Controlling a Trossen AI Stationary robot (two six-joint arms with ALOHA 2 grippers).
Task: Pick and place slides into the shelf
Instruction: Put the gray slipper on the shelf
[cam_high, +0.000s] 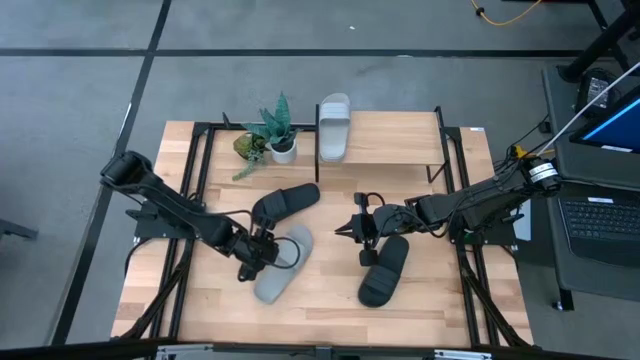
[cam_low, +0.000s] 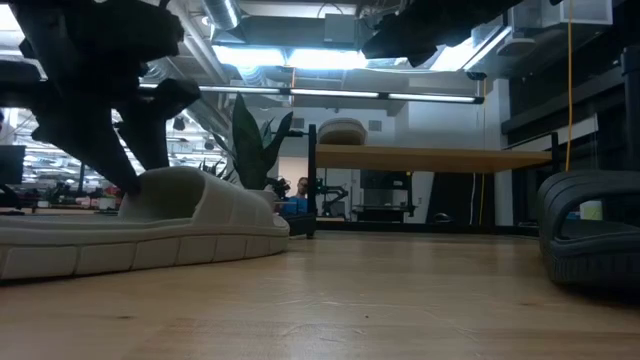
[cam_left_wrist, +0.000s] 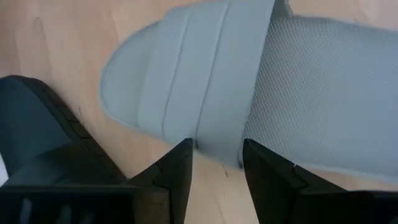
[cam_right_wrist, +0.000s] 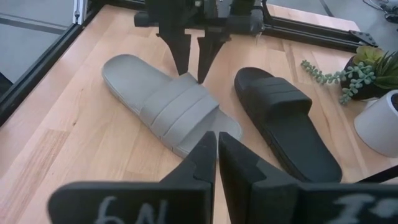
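Left tool sits spread at the grey slide's strap edge on the desk; right tool hovers pressed together nearby.

Layout around the shelf, at the table's far edge.

One slide lies on the shelf's top board, at its left end. Two potted plants stand just left of the shelf. In front of the shelf, toward its left, a slide lies on the table; nearer still, another slide with the left hand at its strap. In front of the shelf's middle, the right hand; a fourth slide lies just beyond it, toward the table's near edge.
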